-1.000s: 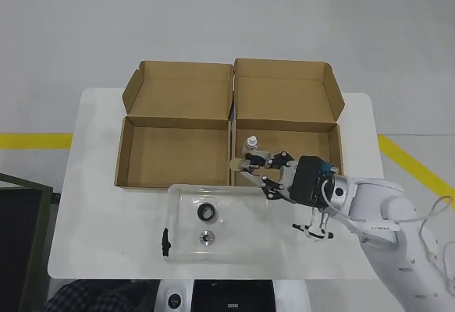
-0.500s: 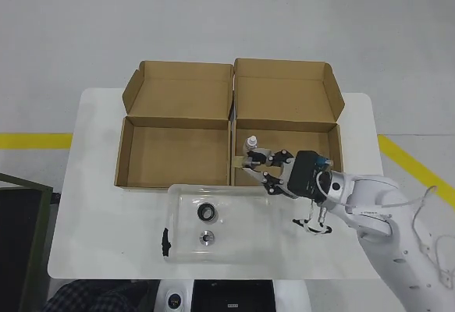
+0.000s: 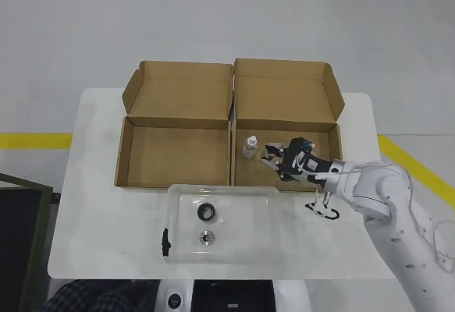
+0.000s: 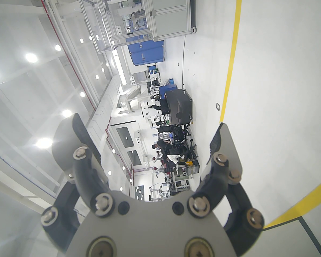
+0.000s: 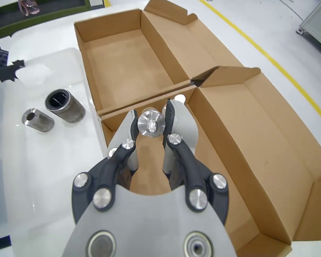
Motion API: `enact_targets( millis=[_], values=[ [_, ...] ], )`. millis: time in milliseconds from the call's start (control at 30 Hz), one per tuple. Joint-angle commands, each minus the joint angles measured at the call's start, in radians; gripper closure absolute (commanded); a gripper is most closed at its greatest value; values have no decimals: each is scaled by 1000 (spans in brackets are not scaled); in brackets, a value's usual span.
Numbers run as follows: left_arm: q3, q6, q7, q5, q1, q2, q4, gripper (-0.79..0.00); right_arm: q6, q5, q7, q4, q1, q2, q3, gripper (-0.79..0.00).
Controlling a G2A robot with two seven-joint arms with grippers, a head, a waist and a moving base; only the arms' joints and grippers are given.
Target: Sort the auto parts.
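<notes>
Disc [image 5: 151, 128] is being clamped in my right gripper [image 5: 151, 121] over the right box [image 5: 243, 135], with two cylinders [image 5: 65, 106] [image 5: 38, 120] waiting in the tray [image 5: 42, 161] beside it.

Silver disc part [image 5: 151, 126] hangs in right pincer [image 5: 150, 120] over right box [image 5: 230, 148]; large sleeve [image 5: 65, 106], small sleeve [image 5: 38, 120] stand in tray [image 5: 42, 167].
</notes>
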Motion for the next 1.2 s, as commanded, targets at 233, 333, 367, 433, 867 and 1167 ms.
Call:
enact_targets(
  millis=[233,333,367,433,867,1167],
  values=[
    [0,0,0,0,0,0,0,-785,-16,-25,97,96,75,-4,-53,0],
    [0,0,0,0,0,0,0,-785,-21,-36,122,133,100,-7,-77,0],
    [0,0,0,0,0,0,0,-785,-22,-42,130,144,108,-8,-86,0],
    [0,0,0,0,0,0,0,-785,-25,-44,138,170,122,-10,-103,0],
    [0,0,0,0,0,0,0,-785,-20,-109,163,286,212,-29,-202,-37],
    [0,0,0,0,0,0,0,-785,-2,-123,160,304,235,-41,-245,-292]
  ],
)
